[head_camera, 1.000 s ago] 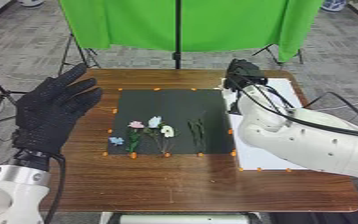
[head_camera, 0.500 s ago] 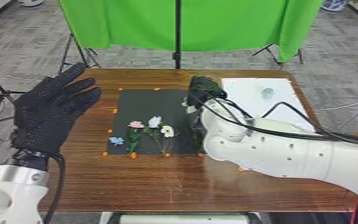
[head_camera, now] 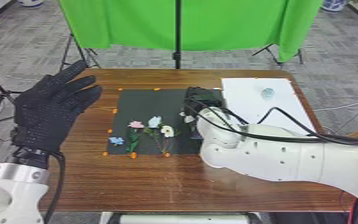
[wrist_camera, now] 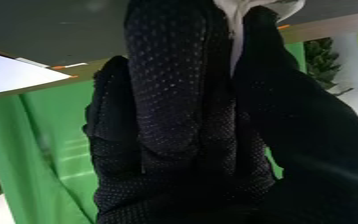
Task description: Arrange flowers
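- Right robot hand (head_camera: pixel 199 95) has a white flower (wrist_camera: pixel 231 6) pinched between thumb and fingers, over the right part of the dark mat (head_camera: pixel 149 102); squeezing too hard could crease its soft petals.
- Letting go while the petals cling to the glove could drag the flower askew.
- Its stem is hidden, and whether any of it touches the mat I cannot tell.
- Nearby lie the white bloom (head_camera: pixel 167 131), pale bloom (head_camera: pixel 154 121) and pink bloom (head_camera: pixel 136 124); a sideways sweep of the knuckles could knock them out of line. The blue bloom (head_camera: pixel 116 141), farther left, is less at risk.
- Glove and forearm cover the mat's right part, so whatever lies there is hard to make out.
- Loose black cables (head_camera: pixel 286 138) along the forearm might snag something on the counter (head_camera: pixel 158 185).
- Left robot hand (head_camera: pixel 49 107), fingers extended and empty, is well apart.
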`<state>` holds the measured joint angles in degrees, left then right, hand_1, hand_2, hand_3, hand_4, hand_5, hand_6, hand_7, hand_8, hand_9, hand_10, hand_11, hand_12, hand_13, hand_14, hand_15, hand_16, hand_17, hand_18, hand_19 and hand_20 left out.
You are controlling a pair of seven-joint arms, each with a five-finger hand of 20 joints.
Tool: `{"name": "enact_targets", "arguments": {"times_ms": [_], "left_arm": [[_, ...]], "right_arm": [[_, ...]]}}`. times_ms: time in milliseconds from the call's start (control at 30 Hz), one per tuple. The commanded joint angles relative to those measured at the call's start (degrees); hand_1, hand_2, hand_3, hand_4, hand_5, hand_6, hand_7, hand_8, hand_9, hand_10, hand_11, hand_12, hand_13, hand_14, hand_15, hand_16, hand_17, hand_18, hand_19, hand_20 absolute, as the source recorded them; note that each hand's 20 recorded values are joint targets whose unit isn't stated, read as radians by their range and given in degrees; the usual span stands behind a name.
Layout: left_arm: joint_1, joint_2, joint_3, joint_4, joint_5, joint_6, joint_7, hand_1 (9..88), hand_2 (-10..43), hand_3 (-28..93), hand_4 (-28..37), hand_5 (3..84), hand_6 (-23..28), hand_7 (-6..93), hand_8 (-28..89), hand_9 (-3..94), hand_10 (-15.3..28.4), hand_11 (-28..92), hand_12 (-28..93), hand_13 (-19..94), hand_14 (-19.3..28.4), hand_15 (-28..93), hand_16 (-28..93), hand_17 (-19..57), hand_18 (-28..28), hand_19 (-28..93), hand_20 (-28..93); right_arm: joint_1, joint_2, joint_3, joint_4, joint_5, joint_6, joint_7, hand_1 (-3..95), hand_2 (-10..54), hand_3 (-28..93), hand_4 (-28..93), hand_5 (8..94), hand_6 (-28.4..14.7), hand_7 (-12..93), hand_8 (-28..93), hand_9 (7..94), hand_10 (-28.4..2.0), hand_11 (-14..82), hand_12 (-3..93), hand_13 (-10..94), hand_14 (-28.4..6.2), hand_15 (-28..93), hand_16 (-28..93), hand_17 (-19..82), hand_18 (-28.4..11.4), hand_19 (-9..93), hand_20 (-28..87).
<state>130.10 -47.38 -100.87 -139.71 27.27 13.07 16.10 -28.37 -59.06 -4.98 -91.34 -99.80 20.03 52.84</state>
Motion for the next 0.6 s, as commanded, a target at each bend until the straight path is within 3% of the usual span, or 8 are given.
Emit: {"name": "enact_targets", "arguments": {"times_ms": [33, 367, 600], "left_arm": [[0.1, -0.60, -0.02, 0.46, -0.06, -0.84, -1.12, 22.2, 7.9, 78, -21.8, 39.3, 12.0, 13.4, -9, 32.0, 22.2, 32, 11, 25, 28.4, 56, -11, -6.5, 28.4, 74, -14], [-0.6, -1.01, 0.24, 0.68, 0.17, -1.00, -2.27, 22.3, 7.9, 78, -21.9, 39.3, 12.0, 13.4, -8, 32.0, 22.2, 32, 11, 25, 28.4, 56, -11, -6.5, 28.4, 74, -14], [-1.0, -0.93, 0.43, 0.82, 0.13, -1.13, -2.42, 22.3, 7.8, 78, -21.9, 39.3, 12.0, 13.4, -9, 32.0, 22.1, 32, 11, 25, 28.4, 56, -11, -6.5, 28.4, 74, -14]], "right_arm": [[0.0, 0.3, 0.8, 0.0, -1.6, -1.0, 0.3, 51.4, -9.5, 70, -28, 75.8, 2.9, 15, -1, 92.1, -6.4, 7.9, 27.9, 89, -2.6, 45, 21, 44, -16.9, 93, 12], [0.8, 0.2, -0.2, -0.1, -4.7, -3.8, 3.0, 41.1, -9.5, 76, -28, 68.4, 2.3, 15, -12, 88.0, -9.4, 21.8, 17.1, 88, -3.5, 48, 20, 44, -18.1, 93, 14], [1.1, 0.3, -0.5, -0.1, -4.7, -3.9, 3.1, 39.9, -9.5, 76, -28, 67.4, 1.8, 15, -12, 88.2, -9.5, 23.4, 16.7, 87, -3.7, 49, 20, 44, -18.3, 93, 14]]}}
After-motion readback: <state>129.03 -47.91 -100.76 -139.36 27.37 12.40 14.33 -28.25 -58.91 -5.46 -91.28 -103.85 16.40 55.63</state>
